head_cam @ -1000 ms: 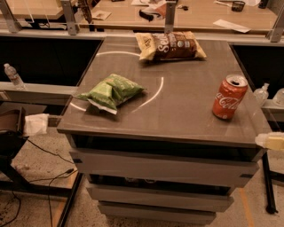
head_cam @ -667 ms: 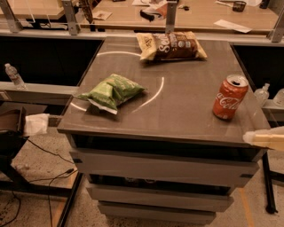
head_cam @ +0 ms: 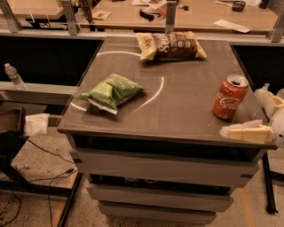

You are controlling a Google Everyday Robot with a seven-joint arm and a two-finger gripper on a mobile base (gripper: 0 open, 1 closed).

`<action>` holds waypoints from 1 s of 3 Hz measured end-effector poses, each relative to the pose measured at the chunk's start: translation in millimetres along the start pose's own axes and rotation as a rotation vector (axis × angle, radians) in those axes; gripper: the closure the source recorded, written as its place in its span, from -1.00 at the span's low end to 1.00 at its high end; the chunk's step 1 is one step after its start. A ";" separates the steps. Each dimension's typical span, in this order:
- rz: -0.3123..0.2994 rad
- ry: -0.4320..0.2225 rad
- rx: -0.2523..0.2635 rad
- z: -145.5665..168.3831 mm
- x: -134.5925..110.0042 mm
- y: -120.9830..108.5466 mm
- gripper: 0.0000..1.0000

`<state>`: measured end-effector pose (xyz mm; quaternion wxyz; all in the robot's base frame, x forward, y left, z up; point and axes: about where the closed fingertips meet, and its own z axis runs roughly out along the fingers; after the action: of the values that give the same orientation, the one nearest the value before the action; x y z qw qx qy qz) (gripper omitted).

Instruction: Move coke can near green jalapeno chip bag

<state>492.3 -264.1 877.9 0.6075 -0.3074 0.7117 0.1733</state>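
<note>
The red coke can [head_cam: 230, 97] stands upright near the right edge of the grey table [head_cam: 177, 102]. The green jalapeno chip bag [head_cam: 111, 91] lies on the table's left side, well apart from the can. My gripper [head_cam: 258, 116] comes in from the right edge, just right of the can and not touching it. It is open, with one pale finger [head_cam: 246, 132] at the table's front right corner and the other [head_cam: 269, 99] further back.
A larger brown-and-tan chip bag [head_cam: 171, 45] lies at the back of the table. A wooden counter [head_cam: 199, 13] with posts runs behind. A water bottle [head_cam: 14, 76] stands on a ledge at the left. Cables lie on the floor at the lower left.
My gripper has moved in from the right edge toward the can's right side. The can and both bags have not moved.
</note>
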 end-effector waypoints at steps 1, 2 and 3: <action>-0.024 -0.015 -0.010 24.1 -5.0 -3.2 -1.00; -0.041 -0.019 -0.008 46.9 -14.0 -11.1 -1.00; -0.037 -0.025 -0.018 63.6 -21.8 -13.5 -0.67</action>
<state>550.8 -229.8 887.9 0.6166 -0.3238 0.6966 0.1722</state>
